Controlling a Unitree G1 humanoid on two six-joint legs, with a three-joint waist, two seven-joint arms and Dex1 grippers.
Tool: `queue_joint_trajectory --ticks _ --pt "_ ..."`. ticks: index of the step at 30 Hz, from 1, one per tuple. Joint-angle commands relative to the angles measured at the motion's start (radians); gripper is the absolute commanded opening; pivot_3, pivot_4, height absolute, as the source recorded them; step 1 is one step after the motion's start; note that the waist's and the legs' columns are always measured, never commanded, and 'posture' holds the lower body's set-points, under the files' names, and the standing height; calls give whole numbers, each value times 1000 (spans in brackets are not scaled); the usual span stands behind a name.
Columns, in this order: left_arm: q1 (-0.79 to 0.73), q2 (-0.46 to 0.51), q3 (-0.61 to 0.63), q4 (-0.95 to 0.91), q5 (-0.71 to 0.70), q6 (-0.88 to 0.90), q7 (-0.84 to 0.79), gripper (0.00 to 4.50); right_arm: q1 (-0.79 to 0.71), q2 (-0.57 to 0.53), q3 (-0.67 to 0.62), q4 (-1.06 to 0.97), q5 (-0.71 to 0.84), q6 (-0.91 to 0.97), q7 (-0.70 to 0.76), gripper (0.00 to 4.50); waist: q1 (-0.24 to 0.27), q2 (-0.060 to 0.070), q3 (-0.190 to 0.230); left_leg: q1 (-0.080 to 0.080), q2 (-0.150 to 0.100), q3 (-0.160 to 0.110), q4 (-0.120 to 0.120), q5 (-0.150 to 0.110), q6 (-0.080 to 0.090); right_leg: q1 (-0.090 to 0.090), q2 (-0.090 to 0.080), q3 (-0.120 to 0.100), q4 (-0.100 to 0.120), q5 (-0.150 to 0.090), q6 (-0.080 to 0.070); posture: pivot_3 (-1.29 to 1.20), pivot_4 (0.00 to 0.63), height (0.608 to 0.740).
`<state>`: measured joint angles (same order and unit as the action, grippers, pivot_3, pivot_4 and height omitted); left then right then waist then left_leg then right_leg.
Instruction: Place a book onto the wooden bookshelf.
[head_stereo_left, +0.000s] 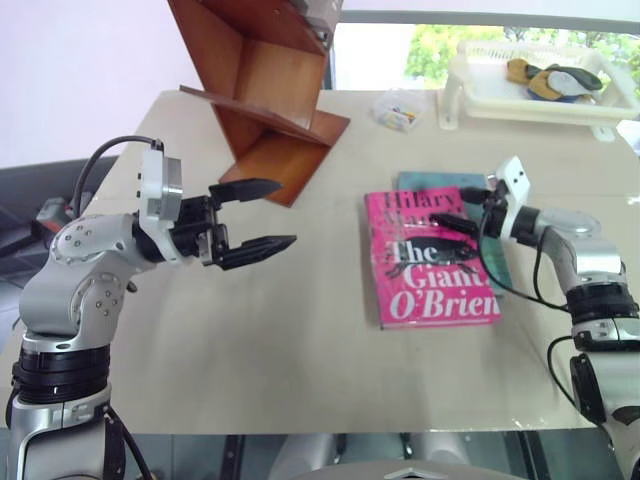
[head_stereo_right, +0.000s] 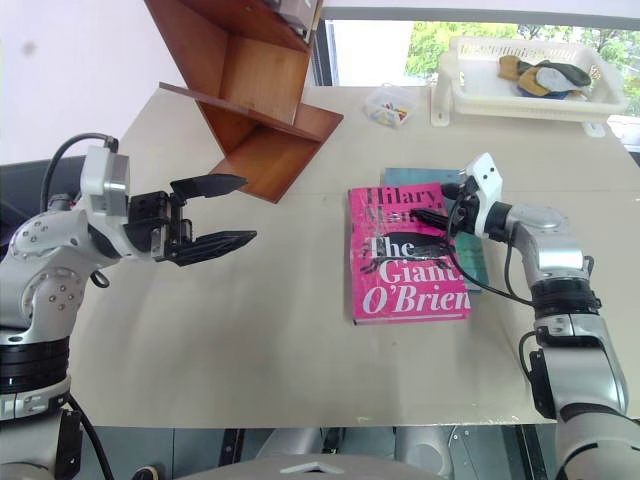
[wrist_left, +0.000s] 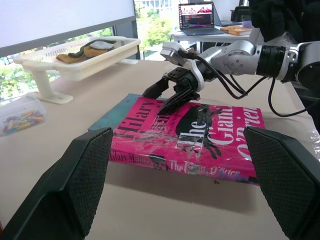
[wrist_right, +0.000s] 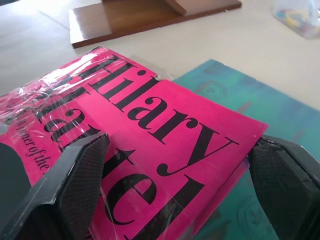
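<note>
The book (head_stereo_left: 425, 285), bright pink with large cover lettering, lies flat on the beige table (head_stereo_left: 300, 340), partly on top of a thinner teal book (head_stereo_left: 428, 181). My right gripper (head_stereo_left: 458, 208) is open and hovers low over the pink book's far right corner, one finger on each side of that corner in the right wrist view (wrist_right: 180, 142). My left gripper (head_stereo_left: 262, 215) is open and empty. It is held level above the table, pointing right toward the book, just in front of the wooden bookshelf (head_stereo_left: 270, 90), which stands at the table's far left.
A white tray (head_stereo_left: 470, 95) with cloth items stands on legs at the far right. A small clear box (head_stereo_left: 398, 110) of coloured bits sits between tray and shelf. A laptop (wrist_left: 197, 17) rests on another table beyond.
</note>
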<state>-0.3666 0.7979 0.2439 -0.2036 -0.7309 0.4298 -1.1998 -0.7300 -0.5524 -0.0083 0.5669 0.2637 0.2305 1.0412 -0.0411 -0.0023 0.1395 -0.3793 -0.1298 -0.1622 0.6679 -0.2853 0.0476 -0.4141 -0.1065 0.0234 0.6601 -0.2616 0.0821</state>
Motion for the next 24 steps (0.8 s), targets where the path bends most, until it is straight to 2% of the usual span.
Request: queue_joint_trajectory --ticks 1,7,14,21,24 --pt "6 9 25 -30 -6 -12 8 4500 -11 -21 31 77 -62 -95 40 4444 0 0 0 0 0 0 0 0 0 0 0 0 0 0 0 0 150 740" --pt "12 7 26 -36 -9 -13 15 4500 -52 -22 -3 130 -41 -145 59 4444 2 0 0 0 0 -1 0 0 0 1 1 0 0 0 0 0 150 740" --pt "-2 8 19 -26 -8 -14 9 4500 -24 -74 -73 -25 51 -34 99 4444 2 0 0 -1 0 -1 0 0 0 0 0 -1 0 0 0 0 150 740" --pt "-27 4 1 -1 -2 -17 -9 4500 50 -104 -165 -173 140 80 43 4444 3 0 0 -1 0 -1 0 0 0 0 -1 -1 -1 0 0 0 150 740" --pt "-43 -2 -12 12 3 -21 -16 4500 66 -93 -165 -185 128 74 12 4444 1 0 0 -1 0 -1 0 0 0 -1 -1 0 0 0 0 0 150 740"
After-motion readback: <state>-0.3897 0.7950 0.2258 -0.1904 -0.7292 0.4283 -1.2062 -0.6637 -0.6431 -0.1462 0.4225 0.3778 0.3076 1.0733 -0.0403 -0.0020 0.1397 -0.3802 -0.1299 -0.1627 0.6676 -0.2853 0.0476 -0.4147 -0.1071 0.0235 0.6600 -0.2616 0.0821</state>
